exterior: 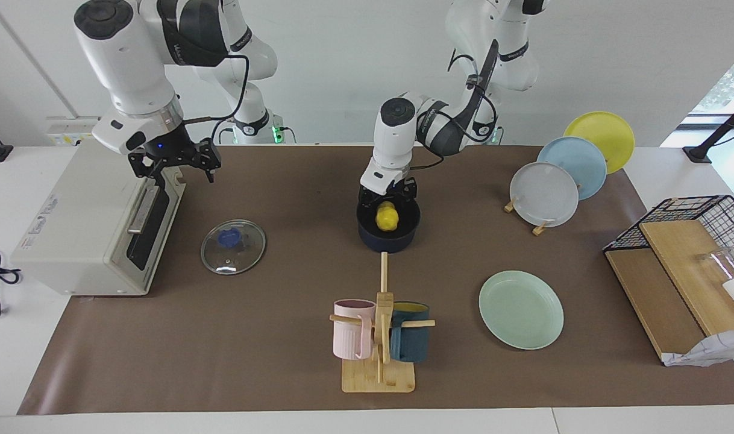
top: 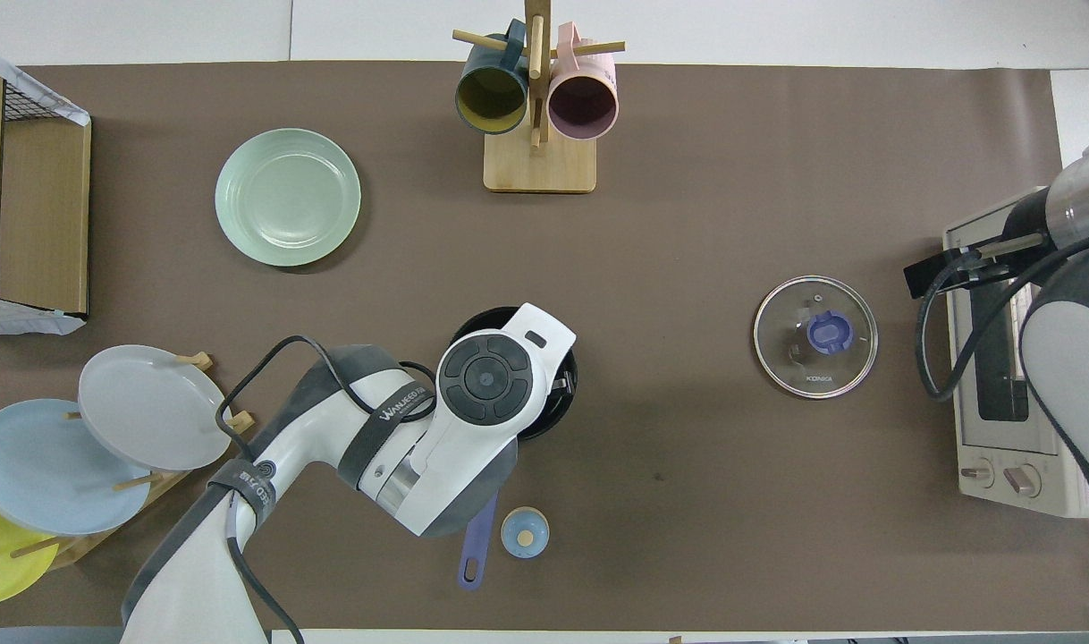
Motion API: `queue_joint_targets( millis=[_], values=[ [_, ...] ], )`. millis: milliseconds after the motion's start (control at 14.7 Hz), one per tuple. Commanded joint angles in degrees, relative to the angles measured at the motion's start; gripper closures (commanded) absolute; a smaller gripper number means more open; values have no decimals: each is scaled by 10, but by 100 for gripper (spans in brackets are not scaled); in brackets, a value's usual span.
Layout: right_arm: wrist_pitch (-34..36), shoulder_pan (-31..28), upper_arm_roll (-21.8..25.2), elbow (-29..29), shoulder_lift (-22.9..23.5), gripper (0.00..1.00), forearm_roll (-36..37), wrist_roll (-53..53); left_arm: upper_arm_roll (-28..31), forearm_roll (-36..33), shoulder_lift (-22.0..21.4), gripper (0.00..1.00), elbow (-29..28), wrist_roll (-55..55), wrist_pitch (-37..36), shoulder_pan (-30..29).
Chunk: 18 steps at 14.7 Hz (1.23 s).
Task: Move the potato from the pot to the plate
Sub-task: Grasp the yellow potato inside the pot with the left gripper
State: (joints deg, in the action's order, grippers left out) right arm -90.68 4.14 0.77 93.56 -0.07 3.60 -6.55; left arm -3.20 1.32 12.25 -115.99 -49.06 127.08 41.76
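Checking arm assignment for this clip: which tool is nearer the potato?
Left. The left tool is open at the pot, right over the potato. The right tool waits open above the toaster oven.

Bumpy potato (exterior: 387,217), matt pot (exterior: 388,236), smooth plate (exterior: 520,309).

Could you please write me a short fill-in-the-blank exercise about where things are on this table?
1. The potato lies in the ____.
2. The left gripper is down at the pot, while the right gripper waits over the ____.
3. The glass lid lies flat on the ____.
4. The mint plate holds ____.

Missing words: pot; oven; table; nothing
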Motion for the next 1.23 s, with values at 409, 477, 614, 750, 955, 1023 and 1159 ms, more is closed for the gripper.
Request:
queue_joint_targets(
  millis=[409,477,614,750,955,1023,1159],
  values=[
    [49,-8,0,-49,24,0,-14,44,12,1,21,0,-10,-9,11,32],
    [51,-8,0,-50,24,0,-10,44,12,1,21,0,-10,-9,10,32],
    [52,-6,-2,-51,31,0,6,44,13,1,21,1,-10,-9,11,32],
    [53,-9,-2,-51,31,0,3,44,13,0,22,21,-10,-6,12,30],
    [53,-17,-5,-53,31,0,-3,44,13,-1,22,63,-9,2,11,24],
    [54,-18,-6,-53,29,0,-4,44,14,-1,22,76,-9,5,10,23],
    [54,-19,-6,-53,28,0,-6,44,14,-1,22,100,-8,9,8,22]
  ],
)
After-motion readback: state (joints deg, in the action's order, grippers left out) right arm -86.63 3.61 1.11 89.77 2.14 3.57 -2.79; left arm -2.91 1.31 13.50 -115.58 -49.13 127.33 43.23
